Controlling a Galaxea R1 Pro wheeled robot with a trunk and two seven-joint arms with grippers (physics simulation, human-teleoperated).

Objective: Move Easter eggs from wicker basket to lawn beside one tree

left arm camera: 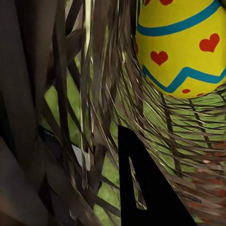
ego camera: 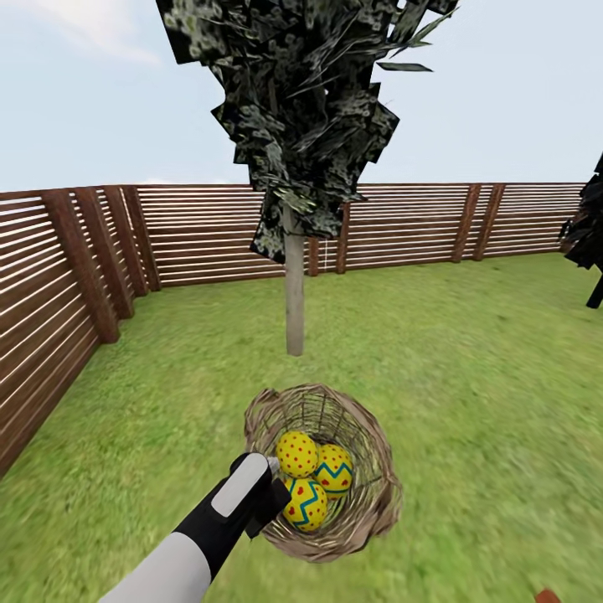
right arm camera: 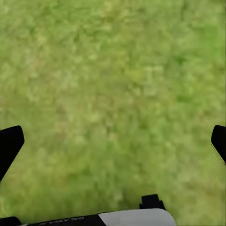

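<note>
Three yellow Easter eggs painted with red hearts and dots and blue zigzag bands (ego camera: 311, 477) lie together in the round brown woven wicker basket (ego camera: 378, 494), and my left gripper (ego camera: 270, 496) sits at the basket's left rim, gripping its wall, right against the closest egg. From the wrist I see one dark fingertip (left arm camera: 141, 188) inside the see-through weave and an egg just beyond it, but the other finger is lost among the wicker strands, with the basket's wall held between the two. My right gripper (right arm camera: 113, 141) hangs over bare green lawn (right arm camera: 113, 70) with its jaws spread wide and nothing between them. To do this step well, I judge I should keep the fingers closed on the basket's wall and carry it, eggs inside, steady and level to the tree, since a smooth rounded shell may roll out of a tipped basket. Beyond the basket stands the tree with the straight pale grey-beige trunk (ego camera: 294, 293), near enough to serve as the drop spot, and behind it the brown slatted wooden fence (ego camera: 209, 234) closes the garden.
</note>
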